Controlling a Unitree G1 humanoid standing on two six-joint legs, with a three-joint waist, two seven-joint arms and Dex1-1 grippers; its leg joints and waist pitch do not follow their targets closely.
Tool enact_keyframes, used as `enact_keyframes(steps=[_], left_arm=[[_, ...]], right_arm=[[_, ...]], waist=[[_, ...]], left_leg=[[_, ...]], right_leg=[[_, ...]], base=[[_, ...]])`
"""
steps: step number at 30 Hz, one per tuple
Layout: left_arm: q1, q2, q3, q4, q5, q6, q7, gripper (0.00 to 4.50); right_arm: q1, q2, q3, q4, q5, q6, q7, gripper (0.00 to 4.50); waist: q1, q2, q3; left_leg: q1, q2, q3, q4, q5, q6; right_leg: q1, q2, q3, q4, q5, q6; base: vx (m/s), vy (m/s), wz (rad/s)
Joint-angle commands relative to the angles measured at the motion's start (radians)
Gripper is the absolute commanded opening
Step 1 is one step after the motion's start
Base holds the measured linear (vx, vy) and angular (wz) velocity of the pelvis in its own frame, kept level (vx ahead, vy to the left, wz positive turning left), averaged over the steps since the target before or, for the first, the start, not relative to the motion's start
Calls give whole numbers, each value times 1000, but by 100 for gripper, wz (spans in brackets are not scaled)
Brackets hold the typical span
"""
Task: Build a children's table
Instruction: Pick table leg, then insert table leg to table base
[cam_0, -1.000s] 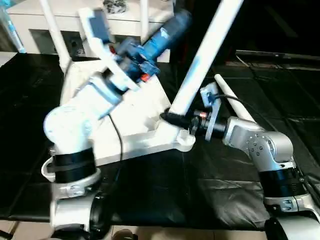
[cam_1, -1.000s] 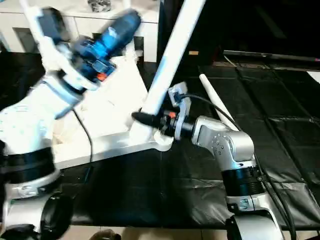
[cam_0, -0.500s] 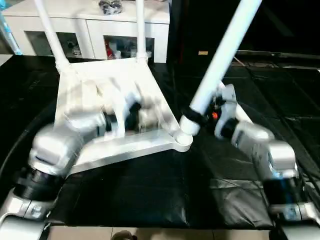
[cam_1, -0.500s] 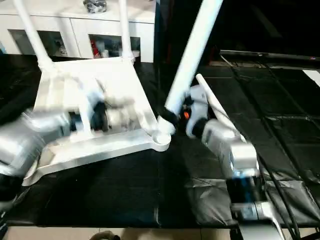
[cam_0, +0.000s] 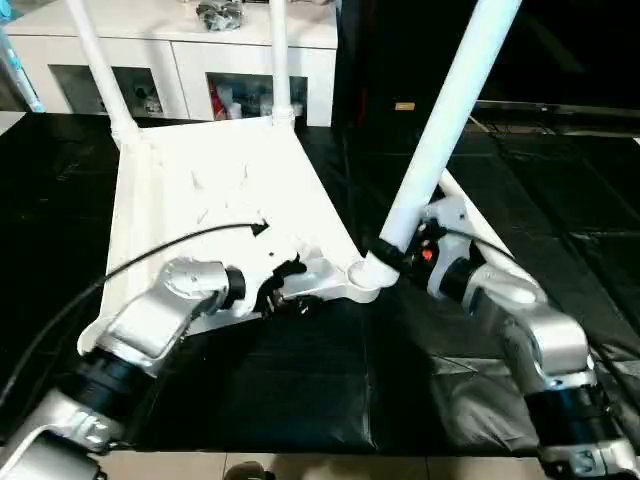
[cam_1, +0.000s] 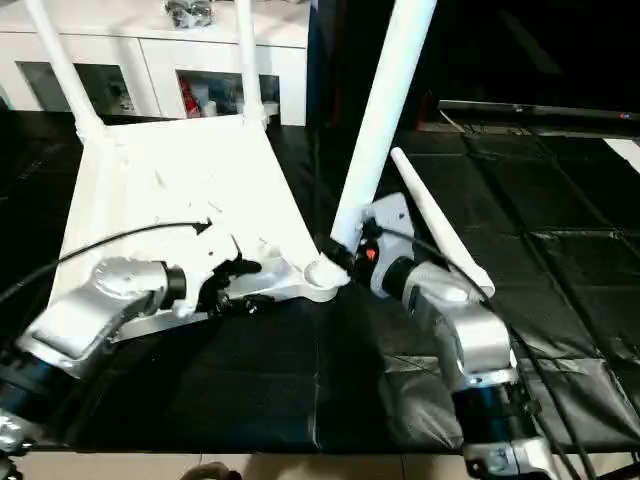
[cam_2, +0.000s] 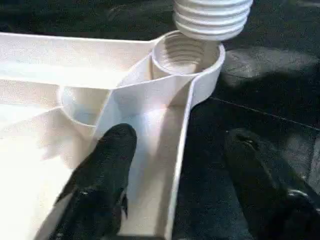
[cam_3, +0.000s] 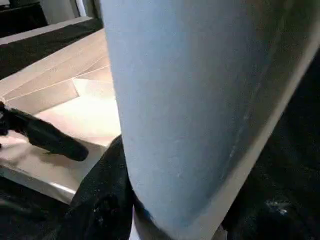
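We have the table top (cam_0: 215, 200) lying upside down on the black mat (cam_0: 300, 390), ribbed underside up, with two legs (cam_0: 95, 60) already standing in the far corner sockets. Our right gripper (cam_0: 392, 252) is pinching a third leg (cam_0: 445, 110) near its threaded end, and that end hangs just above the near corner socket (cam_2: 187, 52), tilted and not yet seated. Our left gripper (cam_2: 175, 165) has its fingers spread astride the top's near rim, one finger (cam_2: 102, 175) inside the tray and the other out over the mat, so it brackets the edge without clamping it. The fourth leg (cam_1: 440, 230) lies on the mat behind the right arm.

Our judgement is that the leaning leg is the chief risk: pushed down at this angle the threads could cross or jam, or the end could skid off the socket lip. With the rim unclamped, the top could slide or swing under that push. The loose leg sits close to our right forearm and could be knocked away
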Motion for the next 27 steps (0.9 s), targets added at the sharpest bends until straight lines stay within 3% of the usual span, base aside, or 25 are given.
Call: enact_keyframes(steps=[1, 5, 6, 8, 9, 10, 11, 13, 20, 21, 27], left_arm=[[-26, -12, 8, 49, 23, -41, -11, 279], [-59, -32, -12, 147, 53, -103, -51, 242], [-64, -34, -12, 155, 53, -105, -55, 242], [-71, -38, -12, 170, 56, -110, -63, 208], [-82, -41, -14, 194, 63, -121, -70, 208], [-87, -43, -15, 205, 65, -125, -76, 203], [-98, -47, -15, 233, 70, -138, -88, 203], [-107, -49, -17, 250, 73, -145, -96, 180], [-160, -53, -30, 341, 93, -163, -190, 112], [-171, -51, -36, 350, 94, -147, -230, 107], [-182, -58, -35, 379, 105, -139, -261, 59]], right_arm=[[-2, -2, -4, -16, -5, -13, -4, 193], [-2, -5, -7, -23, -5, -10, -7, 193], [-2, -6, -8, -23, -5, -10, -6, 193], [-3, -7, -9, -22, -6, -11, -5, 193], [0, -10, -9, -26, -8, -11, -4, 193], [2, -11, -9, -29, -8, -10, -4, 193], [7, -14, -10, -36, -8, -8, -3, 193], [11, -16, -11, -41, -8, -7, -3, 193], [22, -29, -5, -52, -5, 1, 13, 193], [22, -33, 1, -52, -6, 4, 20, 193], [26, -38, 10, -60, -5, 10, 30, 193]], waist=[[-5, 9, -76], [-4, 10, -78], [-3, 16, -80], [-5, 12, -79], [-6, 21, -79], [-6, 16, -79], [-5, 22, -80], [-5, 18, -80], [-4, 19, -78], [-4, 24, -78], [-4, 22, -79]], left_leg=[[24, 42, -20, -71, -228, -34], [22, 41, -20, -70, -210, -29], [23, 44, -22, -70, -211, -33], [23, 45, -22, -71, -217, -33], [24, 45, -22, -70, -222, -35], [24, 43, -21, -69, -223, -33], [24, 43, -21, -69, -221, -34], [25, 44, -22, -70, -229, -34], [25, 44, -22, -71, -237, -29], [26, 45, -23, -70, -236, -30], [25, 46, -22, -69, -232, -25]], right_leg=[[48, -93, 63, -85, -285, -100], [49, -93, 63, -83, -263, -97], [50, -95, 63, -78, -245, -106], [50, -95, 62, -79, -239, -112], [49, -95, 63, -79, -234, -118], [50, -94, 63, -80, -230, -119], [50, -94, 63, -79, -224, -123], [52, -96, 63, -79, -227, -125], [53, -98, 63, -85, -255, -123], [52, -99, 63, -83, -251, -128], [53, -99, 62, -82, -241, -140]], base=[[0, 0, 0], [0, 0, 0], [0, 0, 0], [0, 0, 0], [0, 0, 0], [0, 0, 0], [0, 0, 0], [0, 0, 0], [0, 0, 0], [0, 0, 0], [0, 0, 0]])
